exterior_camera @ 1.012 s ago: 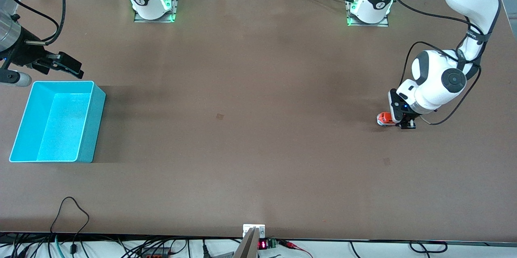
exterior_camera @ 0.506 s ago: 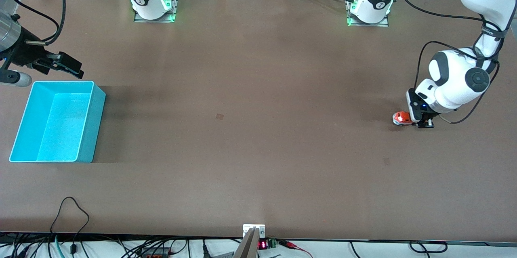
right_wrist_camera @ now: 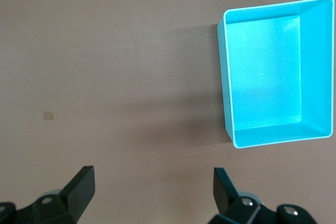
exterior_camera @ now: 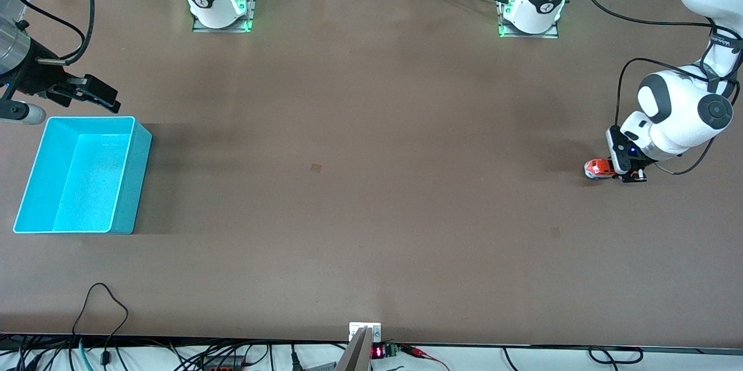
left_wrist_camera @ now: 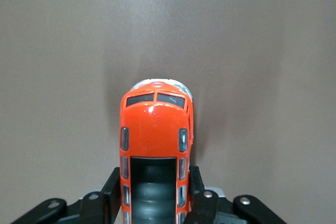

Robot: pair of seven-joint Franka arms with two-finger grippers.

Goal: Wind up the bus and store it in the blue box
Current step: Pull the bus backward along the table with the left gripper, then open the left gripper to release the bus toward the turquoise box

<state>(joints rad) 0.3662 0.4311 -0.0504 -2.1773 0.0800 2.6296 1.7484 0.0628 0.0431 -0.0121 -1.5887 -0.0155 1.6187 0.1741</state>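
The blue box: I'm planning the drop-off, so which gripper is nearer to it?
Right. The right gripper hangs open high over the table, off to the side of the blue box; the left gripper is shut on the bus at the left arm's end.

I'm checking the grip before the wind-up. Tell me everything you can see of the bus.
The bus is a small orange-red toy of glossy plastic, with dark windows along its sides, two dark front panes, a dark roof panel and a pale silver front below. It stands upright on the table at the left arm's end. The left gripper has its jaws shut on the rear sides; the nose sticks out free.
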